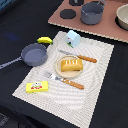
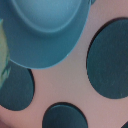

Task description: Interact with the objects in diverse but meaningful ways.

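So from my remote seat, the layout reads like a little place setting: a striped placemat [image 1: 95, 65] in the middle of the dark table [image 1: 20, 20], with a plate [image 1: 58, 71] near its centre holding the orange-brown bread loaf [image 1: 71, 64], a knife [image 1: 80, 56] on the far side of the plate and a fork [image 1: 64, 80] on the near side, both with wooden handles, which I'd guess is deliberate staging for "meal" type interactions. The flat yellow box [image 1: 38, 87] sits at the mat's near corner toward the exterior view's left, the pale blue carton [image 1: 74, 38] stands upright at the mat's far edge, and the yellow banana [image 1: 45, 40] lies just off that edge on the bare table. The dark grey frying pan [image 1: 34, 54] rests off the mat's edge on the exterior view's left, handle pointing outward. Up at the far corner there's a pinkish toy stove board [image 1: 107, 31] with dark round burners, and a grey pot [image 1: 92, 13] sits on it. The wrist view shows that pot [image 2: 45, 30] from above, plus a burner [image 2: 109, 57], so I reckon the arm hangs over the stove. The gripper isn't visible in either view, so I can't say whether it's open or closed.
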